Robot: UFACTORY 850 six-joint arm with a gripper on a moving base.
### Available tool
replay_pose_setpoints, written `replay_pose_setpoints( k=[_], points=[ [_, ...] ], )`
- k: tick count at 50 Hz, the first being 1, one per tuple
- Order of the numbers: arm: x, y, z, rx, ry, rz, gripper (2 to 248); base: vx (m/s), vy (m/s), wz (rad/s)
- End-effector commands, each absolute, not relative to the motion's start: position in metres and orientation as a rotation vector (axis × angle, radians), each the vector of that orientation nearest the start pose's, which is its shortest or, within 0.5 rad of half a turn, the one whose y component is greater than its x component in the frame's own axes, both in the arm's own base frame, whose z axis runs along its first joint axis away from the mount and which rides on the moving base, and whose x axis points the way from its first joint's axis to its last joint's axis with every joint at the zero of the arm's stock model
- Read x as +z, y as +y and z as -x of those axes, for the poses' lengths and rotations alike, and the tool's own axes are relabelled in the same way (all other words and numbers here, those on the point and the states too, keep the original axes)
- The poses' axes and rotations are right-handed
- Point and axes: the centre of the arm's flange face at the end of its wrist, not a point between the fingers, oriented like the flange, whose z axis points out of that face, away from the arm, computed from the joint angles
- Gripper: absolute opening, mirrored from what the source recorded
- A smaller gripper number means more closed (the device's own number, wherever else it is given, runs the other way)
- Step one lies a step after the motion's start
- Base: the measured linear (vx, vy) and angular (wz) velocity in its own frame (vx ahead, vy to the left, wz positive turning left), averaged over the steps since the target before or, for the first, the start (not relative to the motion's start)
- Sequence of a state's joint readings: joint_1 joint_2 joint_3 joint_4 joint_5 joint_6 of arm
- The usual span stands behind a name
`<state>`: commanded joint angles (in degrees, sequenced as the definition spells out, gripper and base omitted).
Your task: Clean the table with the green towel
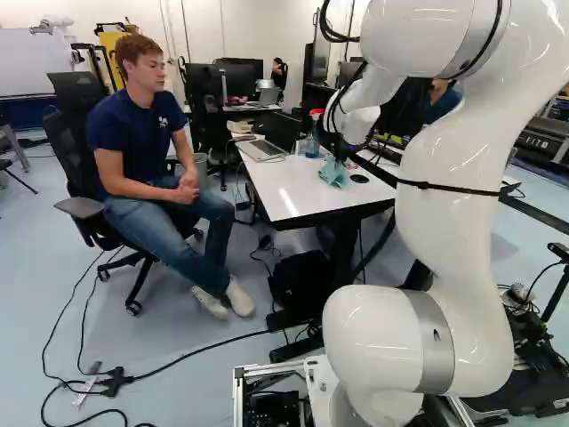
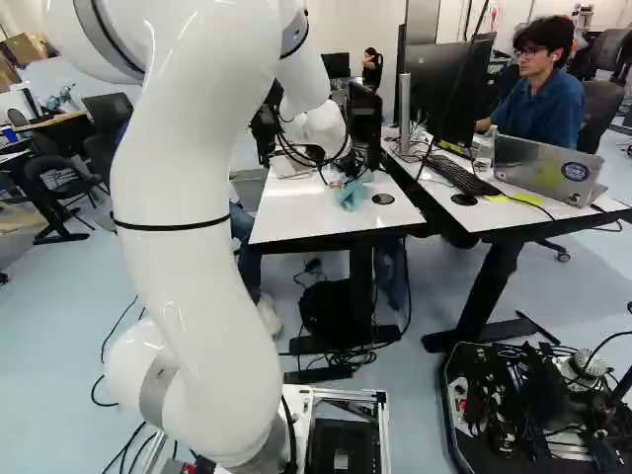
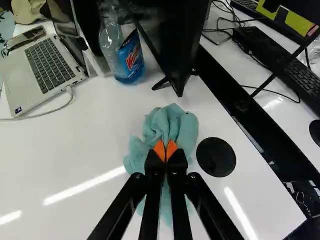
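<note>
Over the white table (image 1: 289, 191), my gripper (image 1: 340, 158) reaches down onto the green towel (image 1: 334, 173). In the right base view the towel (image 2: 351, 195) lies crumpled near the black disc. The wrist view has my gripper (image 3: 165, 151) shut on the towel (image 3: 171, 124), its orange pads pinching a bunched fold from two sides. Folds of cloth spread around and under the fingers, resting on the tabletop (image 3: 90, 145).
A black round disc (image 3: 216, 157) lies close beside the towel. Blue spray bottle (image 3: 125, 55), open laptop (image 3: 45, 65) and a monitor (image 3: 170, 40) stand ahead on the table. A second desk (image 2: 494, 202) adjoins it. A person sits left of the table in the left base view.
</note>
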<state>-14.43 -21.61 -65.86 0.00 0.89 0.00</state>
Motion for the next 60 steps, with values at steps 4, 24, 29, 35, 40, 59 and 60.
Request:
replay_pose_setpoints(
  k=[4, 24, 29, 35, 40, 59, 60],
  points=[
    [0.458, -0.153, -0.594, -1.222, 0.376, 2.974, 25, 0.0, 0.0, 0.0],
    [0.439, -0.154, -0.598, -1.179, 0.378, 2.987, 25, 0.0, 0.0, 0.0],
    [0.439, -0.154, -0.599, -1.178, 0.378, 2.988, 25, 0.0, 0.0, 0.0],
    [0.439, -0.154, -0.599, -1.178, 0.378, 2.988, 25, 0.0, 0.0, 0.0],
    [0.439, -0.154, -0.599, -1.178, 0.378, 2.988, 25, 0.0, 0.0, 0.0],
    [0.438, -0.154, -0.598, -1.158, 0.379, 2.994, 25, 0.0, 0.0, 0.0],
    [0.438, -0.154, -0.598, -1.157, 0.379, 2.994, 25, 0.0, 0.0, 0.0]
  ],
)
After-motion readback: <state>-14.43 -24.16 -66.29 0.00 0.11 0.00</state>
